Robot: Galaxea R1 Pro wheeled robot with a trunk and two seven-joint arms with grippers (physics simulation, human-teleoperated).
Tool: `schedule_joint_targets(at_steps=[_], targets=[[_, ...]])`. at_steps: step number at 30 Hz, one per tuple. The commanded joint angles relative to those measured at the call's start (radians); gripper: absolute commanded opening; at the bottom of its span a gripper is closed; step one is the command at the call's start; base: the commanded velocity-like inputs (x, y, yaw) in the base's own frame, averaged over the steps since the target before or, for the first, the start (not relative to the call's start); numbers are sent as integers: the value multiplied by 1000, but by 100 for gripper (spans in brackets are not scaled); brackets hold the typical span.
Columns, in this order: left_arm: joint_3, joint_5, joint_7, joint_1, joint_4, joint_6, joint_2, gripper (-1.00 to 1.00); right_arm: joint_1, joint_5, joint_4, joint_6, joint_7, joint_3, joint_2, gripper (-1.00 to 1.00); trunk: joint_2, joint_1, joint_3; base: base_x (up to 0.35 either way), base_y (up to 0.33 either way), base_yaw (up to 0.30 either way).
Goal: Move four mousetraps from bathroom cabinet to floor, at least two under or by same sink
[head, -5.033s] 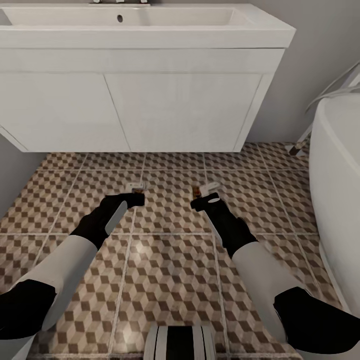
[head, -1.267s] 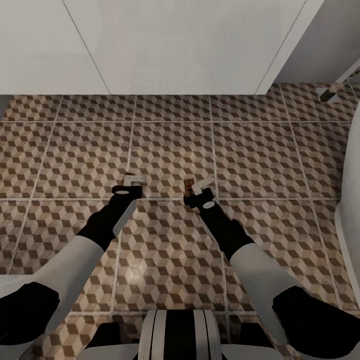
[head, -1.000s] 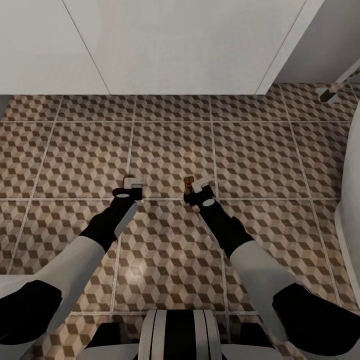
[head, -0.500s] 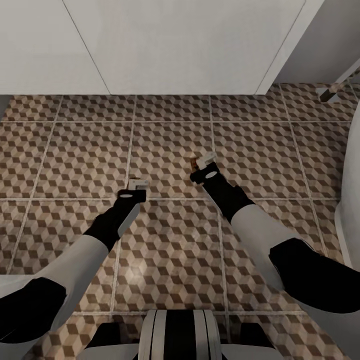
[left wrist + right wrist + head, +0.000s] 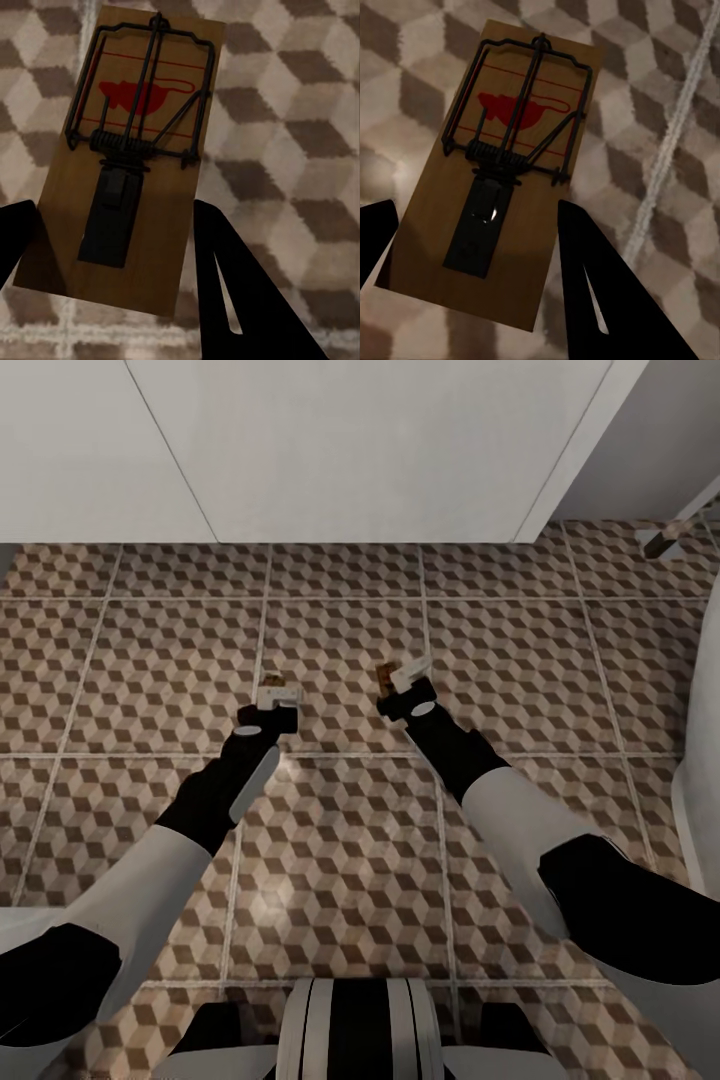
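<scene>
Between each pincer's fingers sits 1 mousetrap: left pincer (image 5: pixel 272 705) clamps its trap (image 5: pixel 127 161), right pincer (image 5: pixel 402 690) its own (image 5: pixel 506 165), above the floor (image 5: pixel 340 840). Light, stiff boards, best held by the edges, clear of the spring bar.

Both arms are white with black parts. Each black gripper, left gripper (image 5: pixel 276 698) and right gripper (image 5: pixel 400 682), has black tips.

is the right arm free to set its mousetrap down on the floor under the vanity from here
Probably yes. The right claw grips a mousetrap over bare floor tiles, and nothing lies between it and the white vanity ahead. Whether the arm can stretch that far is unclear.
</scene>
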Motion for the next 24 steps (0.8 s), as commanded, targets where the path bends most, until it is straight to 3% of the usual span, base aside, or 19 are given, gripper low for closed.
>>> schedule_joint_targets(at_steps=[1, 9, 24], targets=[[-3, 6, 10, -1, -7, 4, 2, -100, 0, 4, -2, 7, -2, 3, 0, -100, 0, 0, -4, 0, 0, 0], [-3, 6, 10, -1, -17, 4, 4, -100, 0, 5, -3, 7, -4, 2, 0, -100, -2, 4, -35, 0, 0, 0], [-3, 6, 10, -1, -59, 6, 4, -100, 0, 3, -1, 9, -4, 3, 0, -100, -3, 6, -35, 0, 0, 0]])
